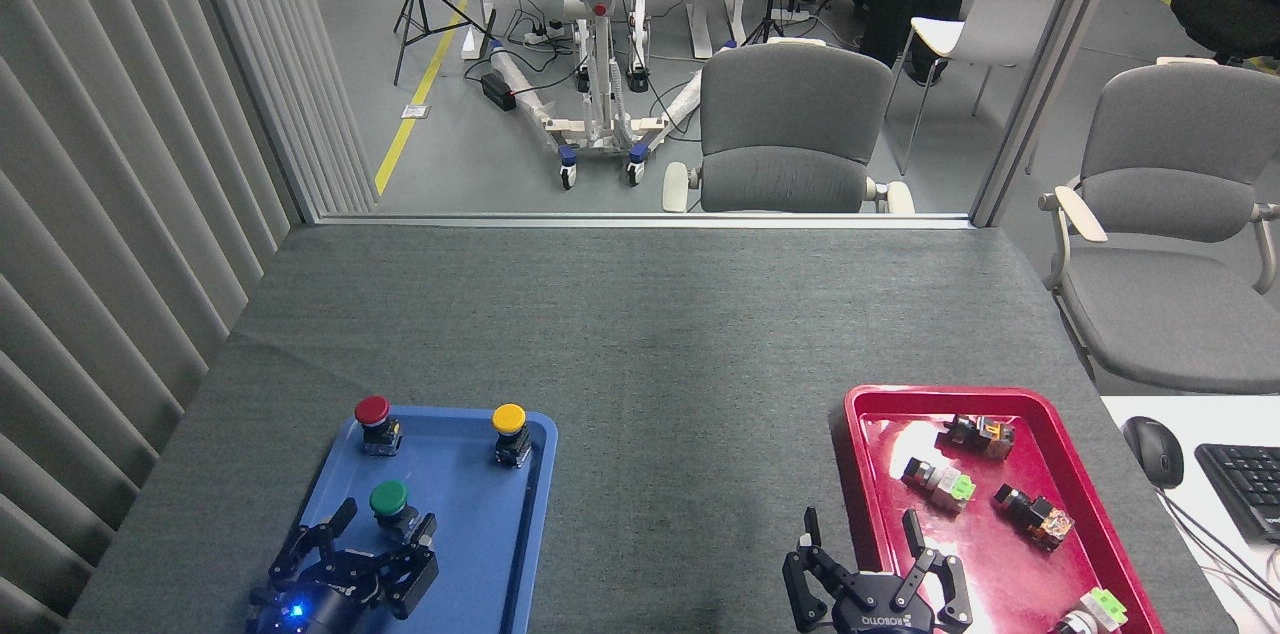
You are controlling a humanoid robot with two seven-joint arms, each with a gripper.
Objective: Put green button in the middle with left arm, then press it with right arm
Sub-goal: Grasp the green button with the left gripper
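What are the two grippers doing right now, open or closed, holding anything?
Left gripper: open, fingers spread around the green button, not gripping it.
Right gripper: open, holding nothing.

The table (640, 334) in the middle of the frame wears a matt, felt-like grey cloth with a rough nap. At lower left the blue tray (520, 514) looks like smooth plastic with a dull sheen; the red tray (870, 474) at lower right is glossier, showing white glare. The green button (388, 497) has a smooth plastic cap. Both end effectors, left (372, 531) and right (868, 546), are matt black
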